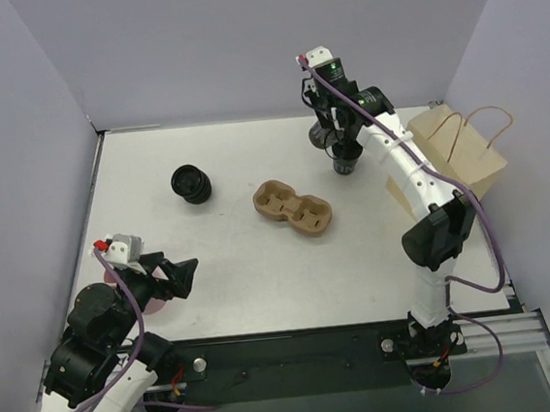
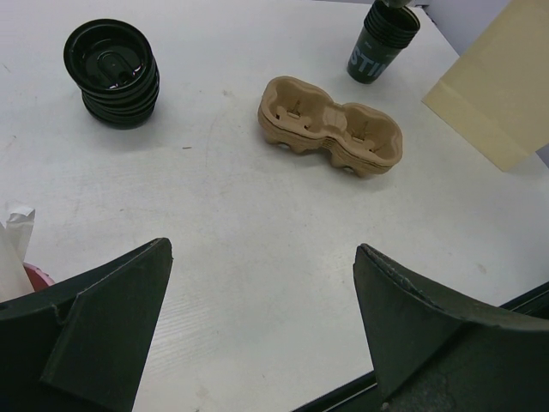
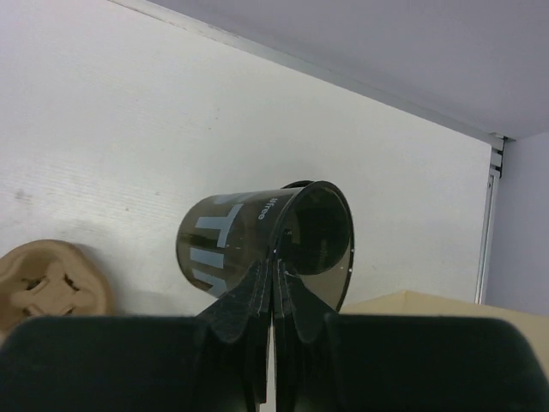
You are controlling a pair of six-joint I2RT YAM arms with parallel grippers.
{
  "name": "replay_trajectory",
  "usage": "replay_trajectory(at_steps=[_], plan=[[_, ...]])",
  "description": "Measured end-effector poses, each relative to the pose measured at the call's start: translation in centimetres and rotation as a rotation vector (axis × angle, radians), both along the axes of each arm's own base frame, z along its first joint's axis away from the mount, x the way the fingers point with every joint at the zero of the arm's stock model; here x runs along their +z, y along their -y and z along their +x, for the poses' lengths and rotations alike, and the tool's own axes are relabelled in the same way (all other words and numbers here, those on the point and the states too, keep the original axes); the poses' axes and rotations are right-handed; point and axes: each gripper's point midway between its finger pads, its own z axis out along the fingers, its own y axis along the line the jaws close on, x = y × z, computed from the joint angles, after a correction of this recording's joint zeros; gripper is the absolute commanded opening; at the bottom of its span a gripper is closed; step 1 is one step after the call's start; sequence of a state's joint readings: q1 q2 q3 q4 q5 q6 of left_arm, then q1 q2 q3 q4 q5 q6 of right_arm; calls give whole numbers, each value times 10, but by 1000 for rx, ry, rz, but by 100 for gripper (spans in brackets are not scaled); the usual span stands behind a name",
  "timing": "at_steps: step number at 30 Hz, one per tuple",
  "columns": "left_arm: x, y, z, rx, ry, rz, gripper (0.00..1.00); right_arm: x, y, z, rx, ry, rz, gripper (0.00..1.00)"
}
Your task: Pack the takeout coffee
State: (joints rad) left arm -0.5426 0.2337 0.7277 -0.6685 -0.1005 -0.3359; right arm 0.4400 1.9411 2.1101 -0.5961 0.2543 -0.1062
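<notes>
Table [image 1: 263, 285] white. Carrier [image 1: 294, 209] tan-brown. Lids [image 1: 192, 184] glossy black. Cup stack [image 2: 382, 43] black, pale grey lettering. Bag [image 1: 460, 149] light kraft tan. Left hand [image 2: 262, 247], right hand [image 3: 273, 257] matte black. Arms [image 1: 408, 169] white, black joints; 1 green light [image 1: 334, 65]. Cables [image 1: 498, 243] purple. Walls [image 1: 240, 44] pale lavender.

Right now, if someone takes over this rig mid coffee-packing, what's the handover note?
Left tool: open, empty, low at the near left.
Right tool: shut on the rim of a lidless black cup, far right beside the paper bag.
Pulp carrier: mid-table, both wells empty.
Lid stack: far left.
Done: cup gripped.
Left: lid it, seat it in the carrier, probably bag it.
</notes>
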Motion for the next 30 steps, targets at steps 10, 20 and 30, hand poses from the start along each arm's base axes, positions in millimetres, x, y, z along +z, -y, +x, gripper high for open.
replay_trajectory(at_steps=[10,20,30], plan=[[-1,0,0,1,-2,1,97,28,-60,-129,200,25,10,0],[0,-2,0,8,6,-2,96,-58,-105,-238,387,-91,-150,0],[0,-6,2,36,7,1,93,-103,-95,-267,386,-86,-312,0]])
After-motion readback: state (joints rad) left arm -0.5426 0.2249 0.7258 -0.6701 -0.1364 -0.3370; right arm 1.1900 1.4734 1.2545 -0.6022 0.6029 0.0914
